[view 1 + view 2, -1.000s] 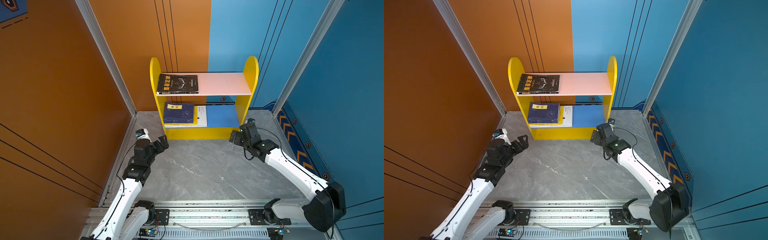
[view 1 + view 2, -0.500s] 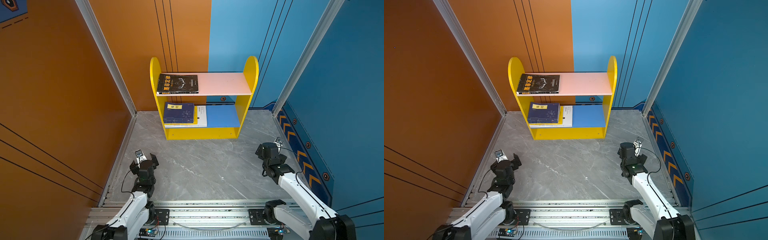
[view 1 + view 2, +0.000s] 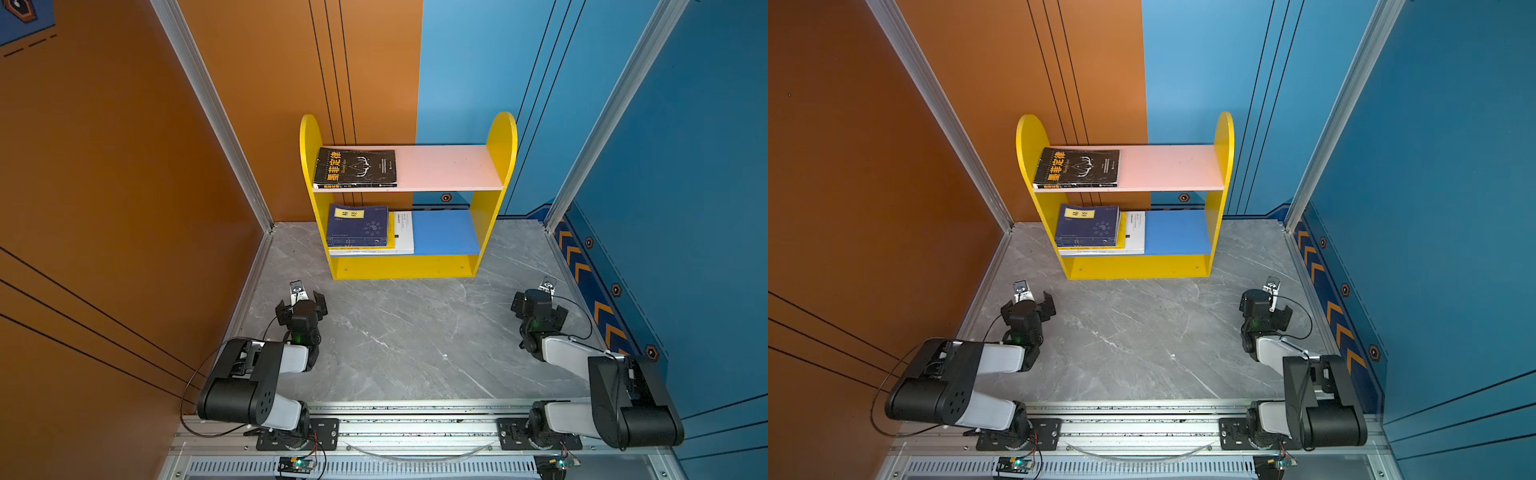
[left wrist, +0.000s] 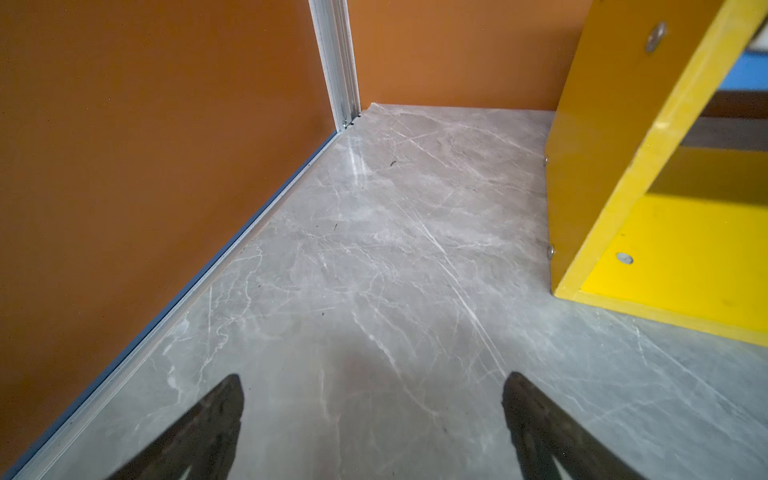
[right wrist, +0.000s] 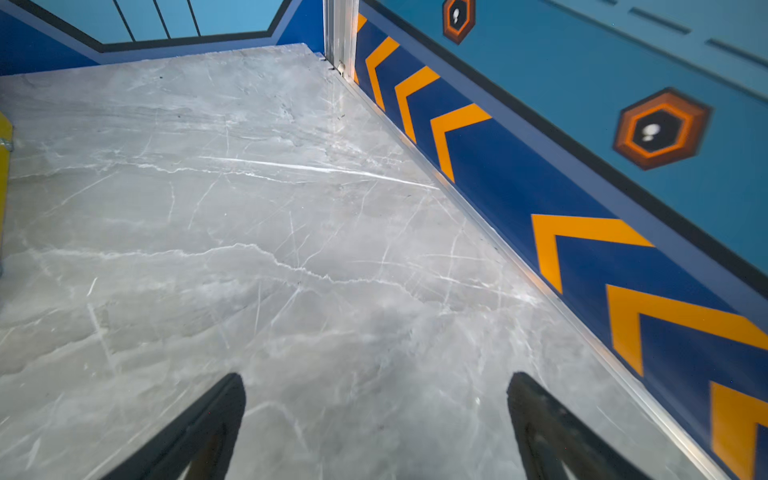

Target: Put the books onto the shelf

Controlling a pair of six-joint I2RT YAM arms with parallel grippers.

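The shelf (image 3: 403, 268) (image 3: 1138, 268) stands against the back wall. A black book with orange characters (image 3: 355, 168) (image 3: 1077, 168) lies flat on the left of its pink upper board. On the blue lower board a navy book with a yellow label (image 3: 357, 226) (image 3: 1088, 226) tops a stack over a yellow book (image 3: 390, 230) and a white one (image 3: 405, 232). My left gripper (image 3: 300, 304) (image 3: 1028, 305) (image 4: 372, 390) is open and empty, low over the floor in front of the shelf's left corner (image 4: 602, 166). My right gripper (image 3: 537, 305) (image 3: 1264, 305) (image 5: 374, 390) is open and empty near the right wall.
The grey marble floor (image 3: 415, 340) is walled by an orange panel (image 3: 124, 208) on the left and a blue panel with orange chevrons (image 3: 602, 316) on the right. Both arms are folded back by the front rail (image 3: 415, 432). The right half of each shelf board is bare.
Both arms have drawn back from the shelf front toward the rail and folded up. Both grippers stayed open and empty. The books have not moved.
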